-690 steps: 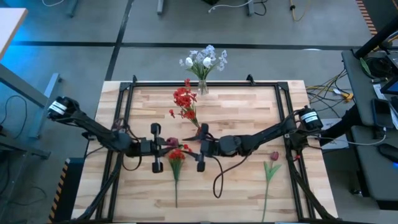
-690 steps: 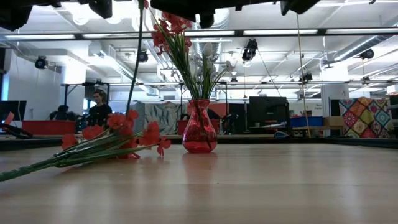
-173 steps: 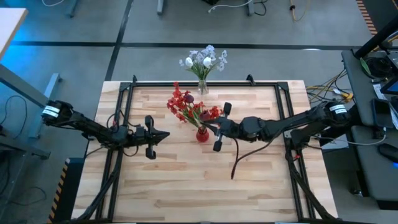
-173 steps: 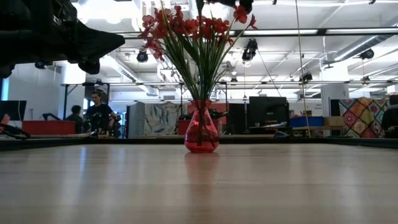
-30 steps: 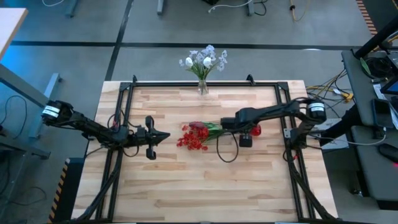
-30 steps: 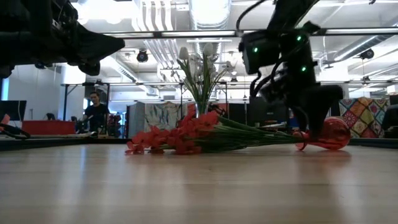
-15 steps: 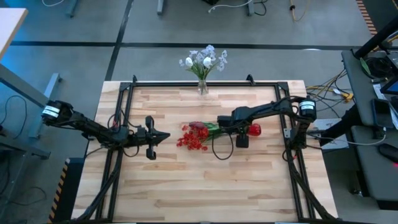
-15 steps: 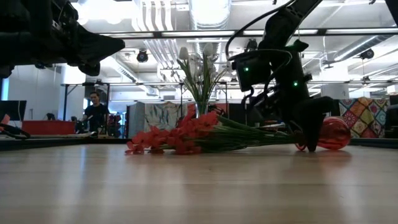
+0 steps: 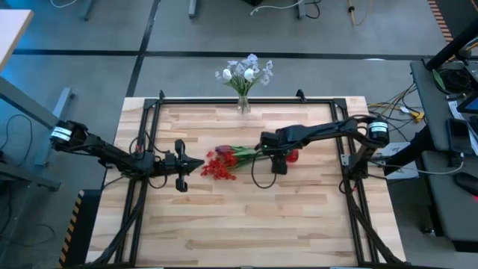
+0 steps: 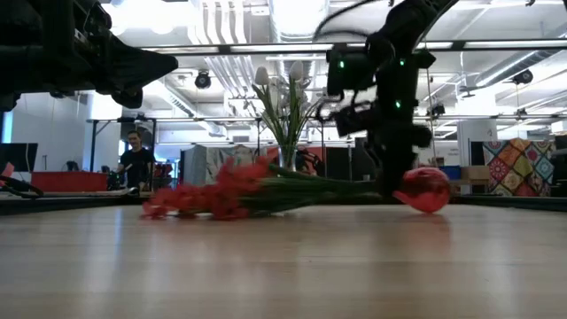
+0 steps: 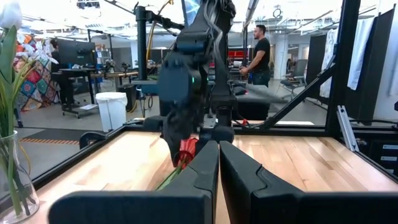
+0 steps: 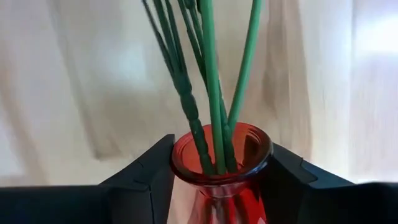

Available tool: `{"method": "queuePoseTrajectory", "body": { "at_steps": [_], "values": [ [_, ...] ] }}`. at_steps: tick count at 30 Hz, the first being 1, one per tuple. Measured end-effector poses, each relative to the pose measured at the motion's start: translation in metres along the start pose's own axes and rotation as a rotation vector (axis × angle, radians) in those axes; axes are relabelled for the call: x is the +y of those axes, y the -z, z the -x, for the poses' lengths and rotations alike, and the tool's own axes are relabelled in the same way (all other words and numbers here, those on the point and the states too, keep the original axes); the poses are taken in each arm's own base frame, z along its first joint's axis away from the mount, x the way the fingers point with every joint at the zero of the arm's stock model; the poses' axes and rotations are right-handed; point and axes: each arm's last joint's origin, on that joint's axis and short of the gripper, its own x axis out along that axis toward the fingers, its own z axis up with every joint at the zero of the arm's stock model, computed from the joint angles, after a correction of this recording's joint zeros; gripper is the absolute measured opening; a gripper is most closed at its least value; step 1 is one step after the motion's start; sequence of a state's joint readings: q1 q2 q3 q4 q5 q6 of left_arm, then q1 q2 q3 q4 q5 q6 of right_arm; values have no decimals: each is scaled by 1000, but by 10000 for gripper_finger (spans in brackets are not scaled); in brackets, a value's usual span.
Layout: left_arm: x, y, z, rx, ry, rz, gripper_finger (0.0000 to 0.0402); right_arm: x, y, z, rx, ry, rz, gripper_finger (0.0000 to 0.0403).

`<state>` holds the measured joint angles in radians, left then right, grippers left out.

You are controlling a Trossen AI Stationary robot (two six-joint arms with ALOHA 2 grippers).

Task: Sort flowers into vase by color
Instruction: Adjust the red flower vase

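A red glass vase (image 9: 293, 155) lies on its side near the table's middle, its mouth toward the table's left. The red flowers (image 9: 219, 166) stick out of the mouth, and their blossoms (image 10: 208, 198) rest on the table. My right gripper (image 9: 273, 154) stands over the vase's neck, shut on it. My left gripper (image 9: 200, 162) hovers shut just left of the blossoms, and its wrist view shows the red vase and stems ahead. White and pale-blue flowers (image 9: 245, 72) stand in a clear vase (image 9: 243, 104) at the far edge. My right gripper pinches the red vase's neck (image 12: 219, 182), just below the rim, between its two fingers (image 12: 152, 171). It comes from above, pointing down, with the fingers across the neck. The vase lies level with its round body (image 10: 425, 189) toward the table's right, and the green stems (image 12: 208, 81) run out of the mouth.
Black frame rails (image 9: 153, 131) run along the table's left, right and far edges. A cable loop (image 9: 256, 178) hangs from the right arm onto the wood. The near half of the table (image 9: 239, 224) is bare wood. People stand in the room behind (image 10: 135, 159).
My right gripper has moved toward the table's left, now shut on the vase's neck. The vase, lying on its side, has slid left with it, and the red blossoms have moved along the table toward my left gripper.
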<state>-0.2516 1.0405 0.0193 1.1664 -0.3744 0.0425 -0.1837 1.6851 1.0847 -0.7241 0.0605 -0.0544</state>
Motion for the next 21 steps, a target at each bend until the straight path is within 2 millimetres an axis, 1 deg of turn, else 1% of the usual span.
{"method": "queuePoseTrajectory", "body": {
  "at_steps": [3, 8, 14, 18, 21],
  "values": [
    [0, 0, 0, 1, 0, 0, 0, 0, -6, 9, -100, -42, -1, 171],
    [0, 0, 0, 1, 0, 0, 0, 2, -15, 11, -205, -86, 6, 171],
    [0, 0, 0, 1, 0, 0, 0, 2, -18, 3, -204, -107, -19, 171],
    [0, 1, 0, 5, 0, 1, 0, 2, -23, 2, -250, -124, -28, 171],
    [-1, 6, -2, 75, 2, -24, 0, 3, -26, 2, -282, -149, -30, 171]
  ]
}}
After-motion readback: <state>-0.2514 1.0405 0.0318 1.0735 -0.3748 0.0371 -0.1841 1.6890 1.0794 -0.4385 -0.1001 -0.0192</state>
